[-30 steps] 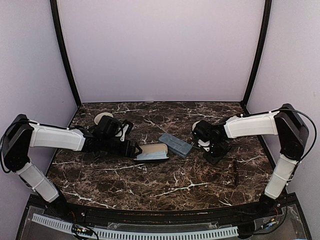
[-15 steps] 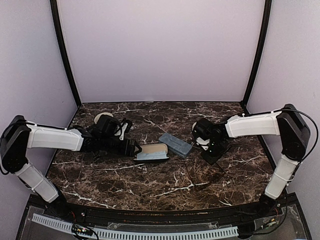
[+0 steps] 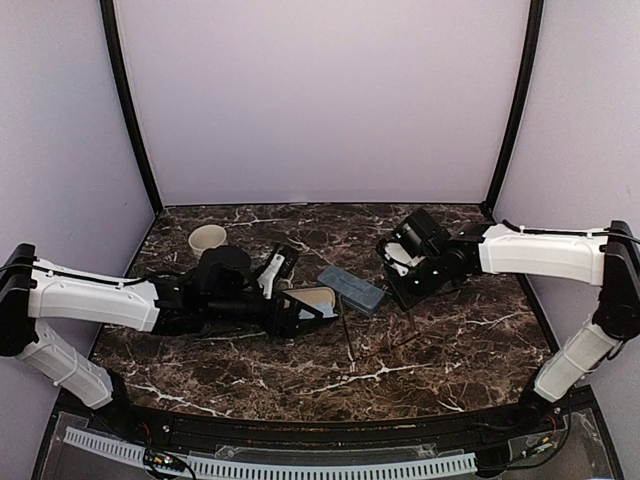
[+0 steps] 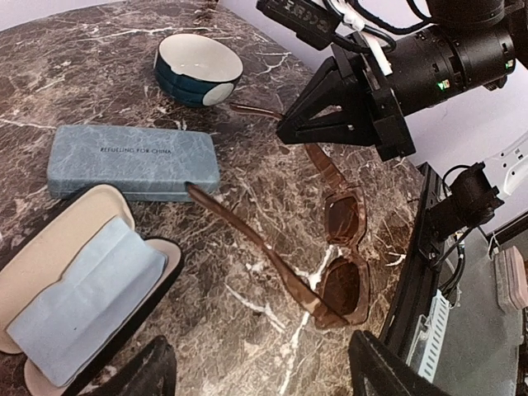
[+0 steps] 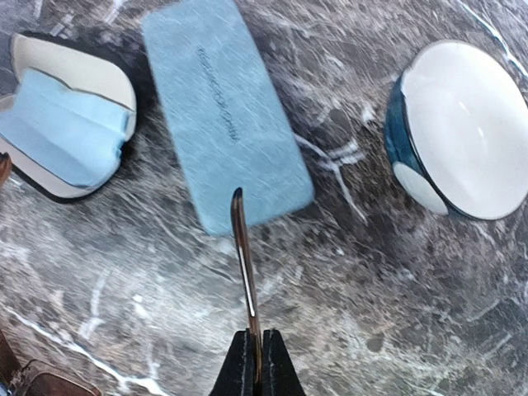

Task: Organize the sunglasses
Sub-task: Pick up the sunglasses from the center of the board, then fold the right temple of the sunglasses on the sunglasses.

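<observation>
So the right tool (image 5: 250, 356) is clamped tight on one slim arm of the sunglasses (image 4: 342, 257), pinching it around the middle. They're a brownish see-through pair, unfolded, sitting low over the marble bench (image 4: 247, 49) just on the near side of the blue-grey case (image 4: 132, 161). The free arm pokes out toward that case. Can't tell if the lenses actually touch the bench. The left tool (image 4: 264, 378) has its jaws spread wide with nothing in them, hanging by the open black case (image 4: 25, 268), which has a light blue cloth (image 4: 87, 301) inside. There's a blue and white bowl (image 4: 198, 70) further back
</observation>
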